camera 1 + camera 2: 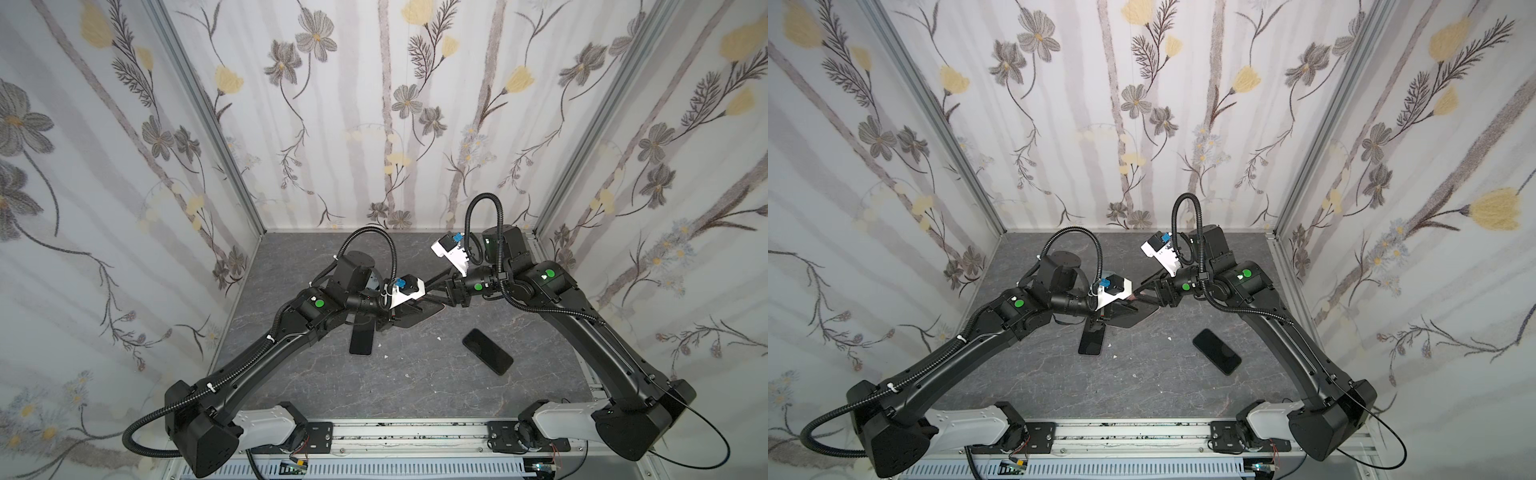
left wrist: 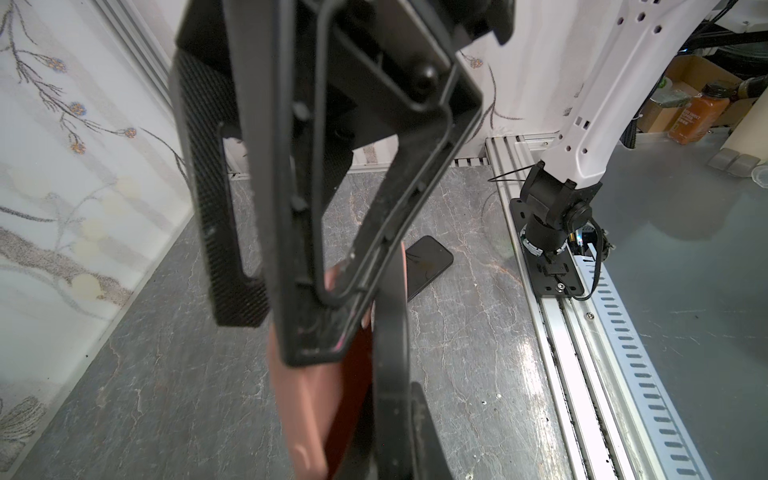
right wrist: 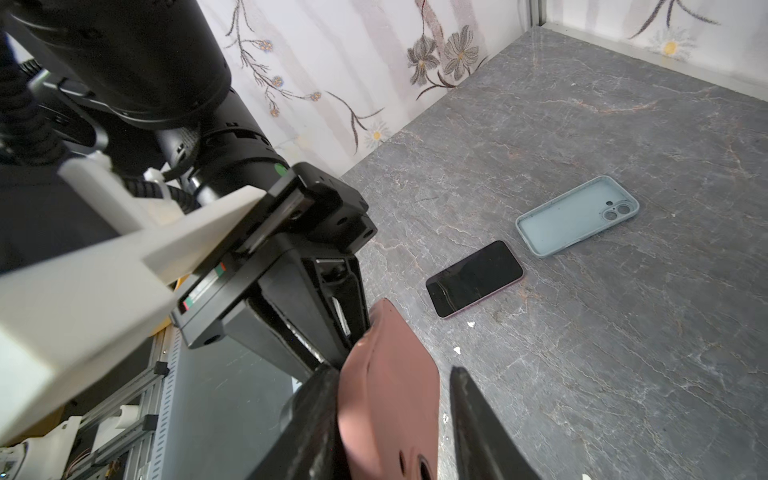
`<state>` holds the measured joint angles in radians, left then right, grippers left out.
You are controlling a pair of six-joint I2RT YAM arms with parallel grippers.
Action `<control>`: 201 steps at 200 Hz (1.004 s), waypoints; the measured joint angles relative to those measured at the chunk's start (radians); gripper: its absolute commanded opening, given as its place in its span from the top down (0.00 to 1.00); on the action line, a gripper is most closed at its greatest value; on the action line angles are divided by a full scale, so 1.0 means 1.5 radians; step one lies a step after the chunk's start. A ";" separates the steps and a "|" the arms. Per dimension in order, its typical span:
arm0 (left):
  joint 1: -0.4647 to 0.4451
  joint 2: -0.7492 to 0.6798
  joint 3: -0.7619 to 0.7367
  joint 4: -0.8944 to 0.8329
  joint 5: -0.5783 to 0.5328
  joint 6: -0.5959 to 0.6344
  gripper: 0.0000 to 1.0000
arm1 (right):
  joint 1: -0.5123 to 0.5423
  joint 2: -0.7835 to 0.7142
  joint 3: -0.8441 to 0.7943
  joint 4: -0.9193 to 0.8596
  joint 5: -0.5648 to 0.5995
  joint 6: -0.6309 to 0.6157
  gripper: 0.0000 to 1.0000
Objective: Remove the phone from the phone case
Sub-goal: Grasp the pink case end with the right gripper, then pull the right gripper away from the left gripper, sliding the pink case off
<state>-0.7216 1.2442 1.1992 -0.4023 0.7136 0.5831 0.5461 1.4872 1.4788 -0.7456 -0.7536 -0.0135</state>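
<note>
Bright even light; soft shadows; wrist-view foregrounds blurred; edges bowed.

No writing can be read anywhere; the label on the orange bottle [image 2: 696, 114] is too blurred.

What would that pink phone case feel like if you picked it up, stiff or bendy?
Probably bendy: the pink case looks buckled near the corner where the left gripper pinches it. It is likely light too, since it seems to be a thin shell. Its matte surface suggests it would grip rather than slip.
</note>
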 measured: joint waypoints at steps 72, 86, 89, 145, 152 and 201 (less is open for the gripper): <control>-0.002 0.003 -0.002 -0.019 -0.005 0.013 1.00 | 0.009 0.007 0.006 -0.043 -0.029 -0.066 0.81; -0.002 0.005 -0.002 -0.018 -0.006 0.013 1.00 | 0.009 0.007 0.006 -0.043 -0.034 -0.072 0.86; -0.002 0.005 -0.002 -0.018 -0.006 0.013 1.00 | 0.009 0.007 0.006 -0.043 -0.034 -0.073 0.87; -0.002 0.005 -0.001 -0.009 -0.002 0.013 1.00 | 0.009 -0.006 0.004 -0.039 -0.021 -0.082 1.00; -0.002 0.004 0.000 -0.009 -0.002 0.013 1.00 | 0.008 -0.007 0.004 -0.037 -0.018 -0.082 1.00; -0.001 -0.020 0.012 0.001 0.024 -0.001 1.00 | -0.020 -0.009 -0.010 -0.023 -0.003 -0.055 1.00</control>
<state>-0.7235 1.2144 1.2175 -0.4015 0.7498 0.5823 0.5163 1.4731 1.4639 -0.7795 -0.7574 -0.0959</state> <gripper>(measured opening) 0.084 0.081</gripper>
